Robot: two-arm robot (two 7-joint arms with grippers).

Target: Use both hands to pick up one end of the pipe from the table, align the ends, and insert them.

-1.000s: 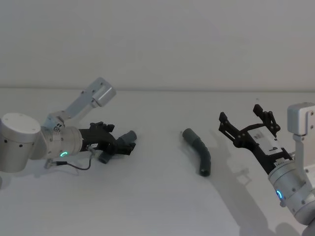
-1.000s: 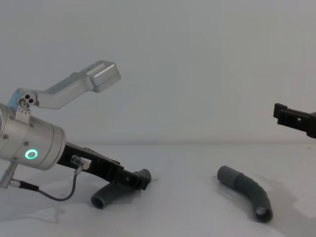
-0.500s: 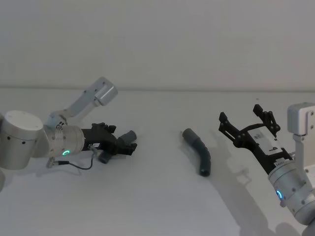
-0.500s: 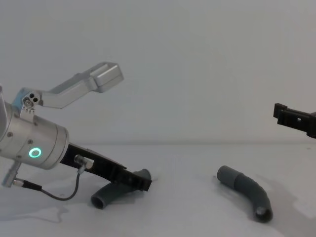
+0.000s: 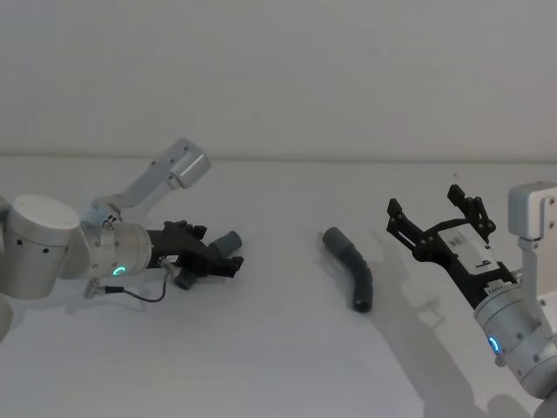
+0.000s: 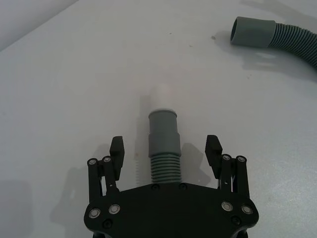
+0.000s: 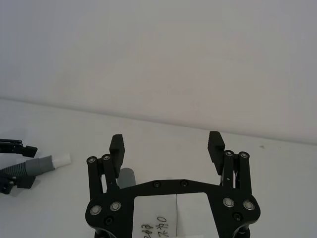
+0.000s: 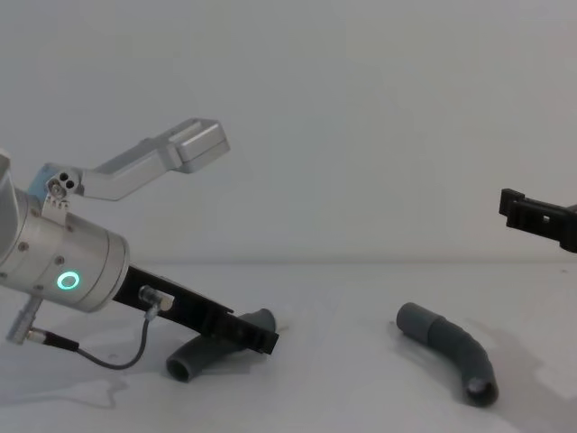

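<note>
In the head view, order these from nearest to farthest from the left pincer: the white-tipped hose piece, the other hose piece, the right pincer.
1. White-tipped hose piece, lying between the open jaws of the left pincer.
2. Other hose piece, in the middle, to its right.
3. Right pincer, far right, open.

Soft, even light falls from overhead, and the white tabletop (image 5: 278,366) looks bright with no glare. Shadows are faint with diffuse edges: a pale patch on the tabletop near the right claw (image 5: 433,209), grey smudges beside the left claw (image 6: 165,144), and a thin dark rim under the right hose piece (image 8: 451,347). A green ring light (image 8: 68,280) glows on the left wrist.
</note>
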